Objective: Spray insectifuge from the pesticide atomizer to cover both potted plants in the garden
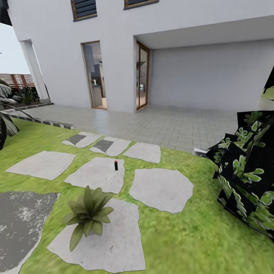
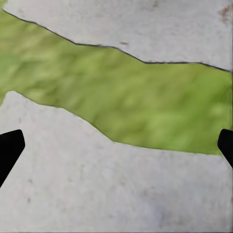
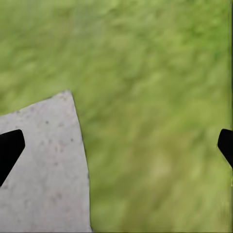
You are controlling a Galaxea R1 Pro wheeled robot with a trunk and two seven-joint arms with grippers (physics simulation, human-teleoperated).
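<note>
White house wall (image 1: 114, 23) fronts grey patio (image 1: 163, 121); green lawn (image 1: 198, 236) with stepping stones (image 1: 161, 188). One potted plant (image 1: 89, 213) sits on the nearest stone, the pesticide atomizer (image 1: 116, 165) upright beyond. Left pincer (image 2: 116, 150) and right pincer (image 3: 116, 150) both spread, empty

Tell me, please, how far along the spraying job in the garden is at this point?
Nothing looks done yet. The pesticide atomizer stands upright and untouched on a stepping stone, beyond the nearer potted plant. Both hands are open and hold nothing: the left hand hangs over stone and grass, the right hand over lawn by a stone edge. Left to do: reach and pick up the atomizer, then spray both plants; I see just one here.
</note>
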